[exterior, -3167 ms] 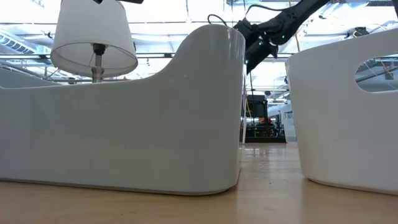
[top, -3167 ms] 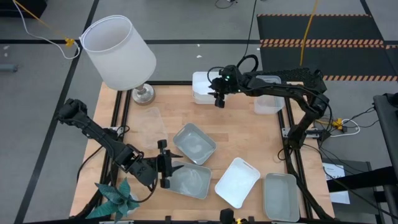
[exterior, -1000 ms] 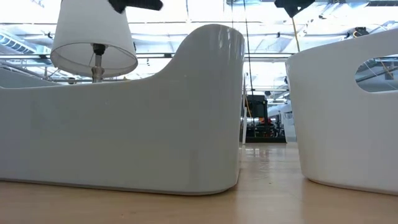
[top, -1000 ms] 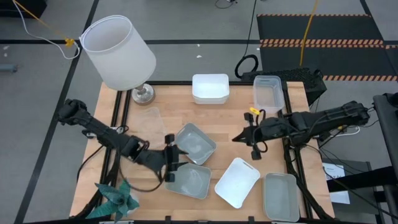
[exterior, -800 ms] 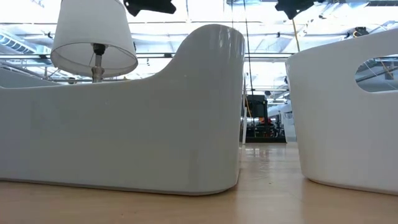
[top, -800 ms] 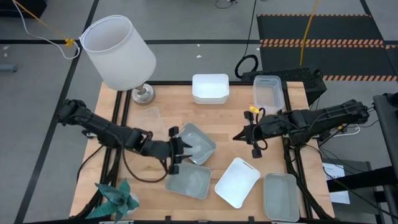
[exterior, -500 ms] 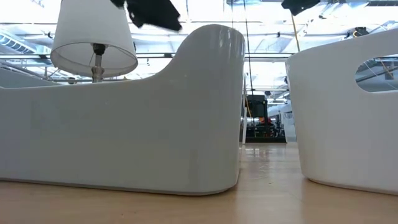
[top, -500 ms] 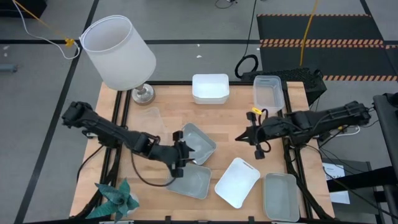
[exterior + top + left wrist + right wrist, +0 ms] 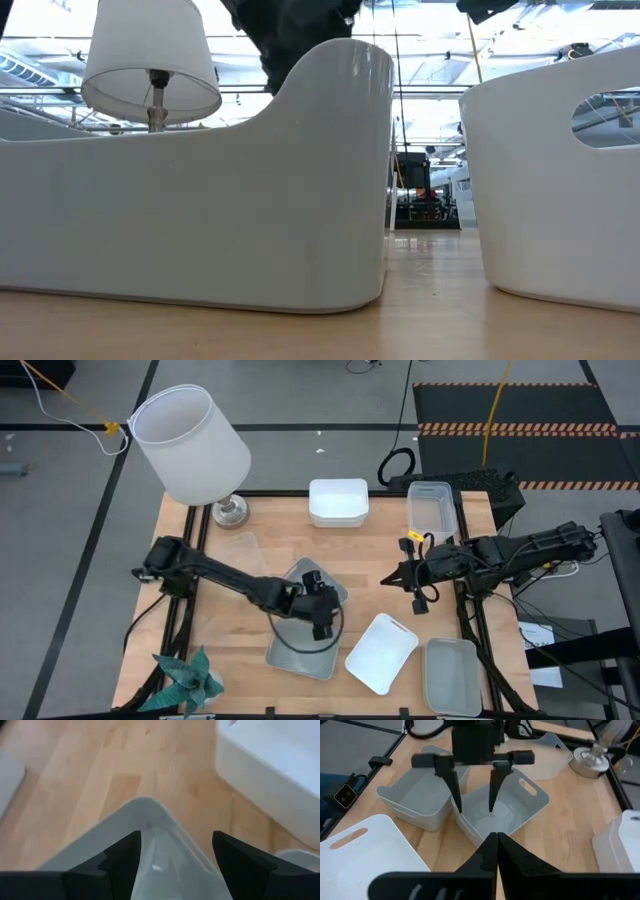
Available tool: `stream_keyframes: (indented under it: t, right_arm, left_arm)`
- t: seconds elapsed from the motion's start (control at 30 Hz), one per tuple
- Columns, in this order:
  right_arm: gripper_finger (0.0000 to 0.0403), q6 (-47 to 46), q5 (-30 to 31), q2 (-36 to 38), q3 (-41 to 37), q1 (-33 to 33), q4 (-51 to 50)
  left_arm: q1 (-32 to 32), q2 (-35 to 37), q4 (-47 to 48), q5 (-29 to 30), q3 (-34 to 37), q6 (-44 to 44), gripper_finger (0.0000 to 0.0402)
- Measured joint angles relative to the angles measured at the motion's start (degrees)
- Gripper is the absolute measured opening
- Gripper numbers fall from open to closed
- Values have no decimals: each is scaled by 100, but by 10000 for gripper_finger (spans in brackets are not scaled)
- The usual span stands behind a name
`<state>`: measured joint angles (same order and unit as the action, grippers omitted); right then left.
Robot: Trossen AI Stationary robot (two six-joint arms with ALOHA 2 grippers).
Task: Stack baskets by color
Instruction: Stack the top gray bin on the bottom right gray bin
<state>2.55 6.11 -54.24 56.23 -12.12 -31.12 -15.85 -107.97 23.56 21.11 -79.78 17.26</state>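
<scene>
Since the earlier frames, the left gripper (image 9: 318, 622) has advanced rightward to frame center, fingers spread apart straddling a wall of the grey-green basket (image 9: 322, 582) (image 9: 502, 812), which abuts a second grey-green basket (image 9: 300, 656) below it. Right gripper (image 9: 414, 592), fingers together and empty, hangs at center-right, above the white basket (image 9: 382, 652).

even, bright overhead lighting is washing the desk (image 9: 400, 550) in the high view, with only soft shadows showing. the low view is looking into backlit ceiling glare, leaving the arm above silhouetted black. the left wrist view is reading soft and blurred throughout. the right wrist view is staying sharp.
</scene>
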Motion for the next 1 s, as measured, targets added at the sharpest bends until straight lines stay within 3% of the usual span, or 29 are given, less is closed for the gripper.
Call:
stream_keyframes:
  t: [0.2,0.43,0.77,1.0]
  right_arm:
    - [0,-76,-7,0,0,0,-131]
    - [0,-27,-9,2,0,0,-61]
    - [0,-33,13,-12,0,0,128]
    - [0,-220,8,-419,0,0,625]
  left_arm:
    - [17,-406,139,-375,-267,299,210]
    - [40,-522,276,-418,-261,420,161]
    - [16,-522,306,-443,-261,-95,18]
    - [12,-152,450,-495,-312,-529,6]
